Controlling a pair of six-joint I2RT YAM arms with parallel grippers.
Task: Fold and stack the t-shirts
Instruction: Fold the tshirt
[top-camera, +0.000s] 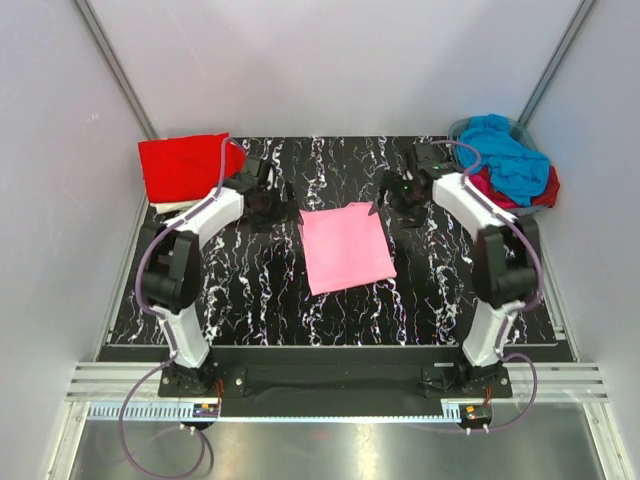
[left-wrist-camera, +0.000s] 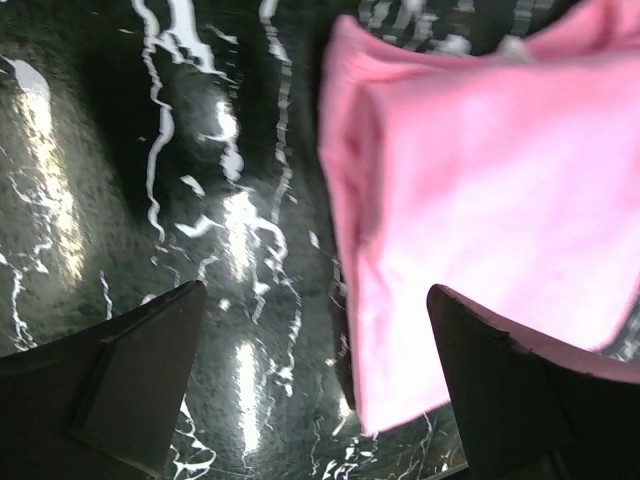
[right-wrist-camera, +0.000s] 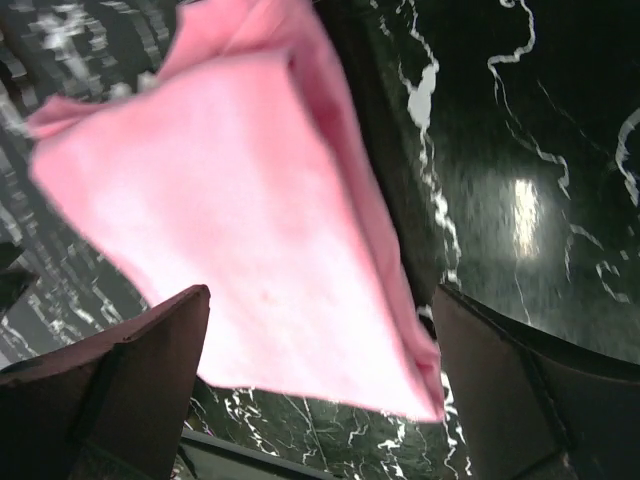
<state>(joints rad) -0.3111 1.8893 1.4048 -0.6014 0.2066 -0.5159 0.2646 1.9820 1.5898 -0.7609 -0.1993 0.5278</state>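
Top external showed the pink t-shirt (top-camera: 346, 247) lying folded on the black table (top-camera: 240, 300), with the left gripper (top-camera: 268, 203) and right gripper (top-camera: 397, 192) spread empty just beyond its far corners, seemingly because the fold was done and the red t-shirt (top-camera: 185, 168), far to its left, awaited stacking.

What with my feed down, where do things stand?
Jaws open, left gripper and right gripper, empty, by far corners of folded pink t-shirt, flat mid-table. Nothing in the way.

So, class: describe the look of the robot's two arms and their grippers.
Left arm and right arm: white shells, black joints and bases, a mauve cable looping along each. Fingers are dark, broad wedges.
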